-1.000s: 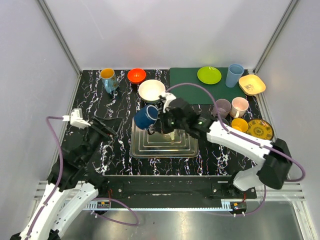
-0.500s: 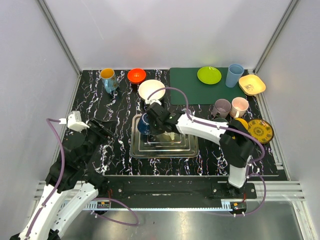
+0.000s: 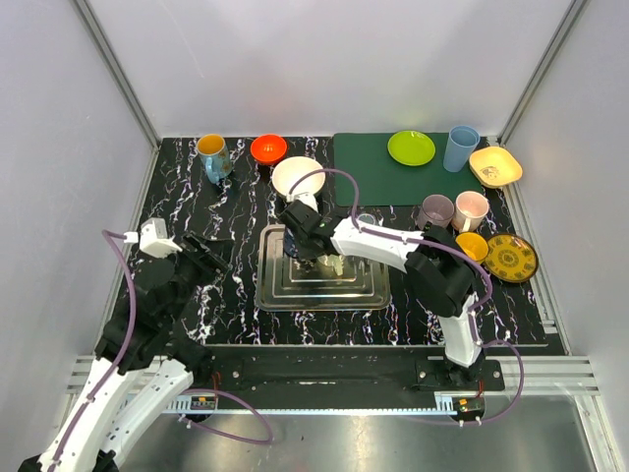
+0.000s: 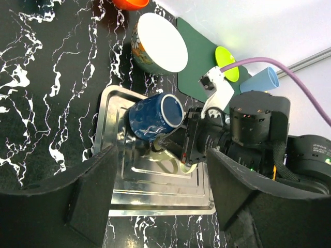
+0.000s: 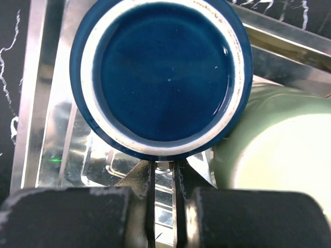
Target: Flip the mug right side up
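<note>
The dark blue mug [image 4: 154, 117] lies tilted over the back left of the metal tray [image 3: 324, 285]. Its white-ringed base faces the right wrist camera [image 5: 161, 76]. My right gripper [image 5: 164, 170] is shut just below that base, its fingers nearly together on what looks like the mug's handle. In the top view the right gripper [image 3: 301, 244] covers the mug. A pale green mug [image 5: 279, 150] lies on the tray next to the blue one. My left gripper [image 4: 165, 206] is open and empty, over the table left of the tray [image 3: 201, 254].
A white bowl [image 3: 298, 177] stands just behind the tray. An orange bowl [image 3: 267, 147] and a yellow-and-blue mug [image 3: 212, 152] are at the back left. A green mat [image 3: 373, 172] holds a green plate [image 3: 411, 147]. Several cups and dishes crowd the right side [image 3: 471, 208].
My right arm has swung left and lowered the blue mug from mid-air down to the back left of the tray. The left arm has barely moved.
</note>
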You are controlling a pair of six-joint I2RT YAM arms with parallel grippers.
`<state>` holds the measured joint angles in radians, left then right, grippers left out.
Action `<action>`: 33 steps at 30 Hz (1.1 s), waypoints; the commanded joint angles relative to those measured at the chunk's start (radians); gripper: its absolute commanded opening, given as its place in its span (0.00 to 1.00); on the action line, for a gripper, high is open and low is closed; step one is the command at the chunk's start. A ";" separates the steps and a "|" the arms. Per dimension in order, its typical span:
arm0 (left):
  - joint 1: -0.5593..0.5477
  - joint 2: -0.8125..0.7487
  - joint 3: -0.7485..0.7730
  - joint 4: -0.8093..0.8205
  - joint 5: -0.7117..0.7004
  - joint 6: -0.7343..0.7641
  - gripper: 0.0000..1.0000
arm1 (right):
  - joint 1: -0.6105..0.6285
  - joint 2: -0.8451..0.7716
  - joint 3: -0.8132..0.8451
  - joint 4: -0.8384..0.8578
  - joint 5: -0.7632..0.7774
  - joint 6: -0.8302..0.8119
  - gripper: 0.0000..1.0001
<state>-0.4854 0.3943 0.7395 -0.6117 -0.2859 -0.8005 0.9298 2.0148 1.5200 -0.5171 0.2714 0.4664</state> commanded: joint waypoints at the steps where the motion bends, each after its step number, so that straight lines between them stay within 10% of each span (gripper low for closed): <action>1: -0.001 0.018 -0.014 0.032 -0.010 0.012 0.72 | -0.031 0.001 0.023 0.022 0.086 0.011 0.00; 4: -0.001 0.029 -0.025 0.046 -0.007 0.009 0.72 | -0.032 0.016 0.029 0.012 0.110 0.008 0.01; 16: -0.001 0.165 0.007 0.098 -0.084 0.047 0.82 | 0.006 -0.180 0.028 0.054 -0.044 -0.012 0.88; 25: 0.317 0.652 0.238 0.225 0.055 0.101 0.88 | 0.010 -0.562 -0.035 0.141 -0.169 -0.083 0.93; 33: 0.518 1.204 0.599 0.265 0.261 0.339 0.74 | 0.009 -0.763 -0.240 0.173 0.058 -0.181 0.92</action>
<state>-0.0048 1.4075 1.1286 -0.3748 -0.1440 -0.6212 0.9360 1.2694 1.3827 -0.3492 0.2073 0.3443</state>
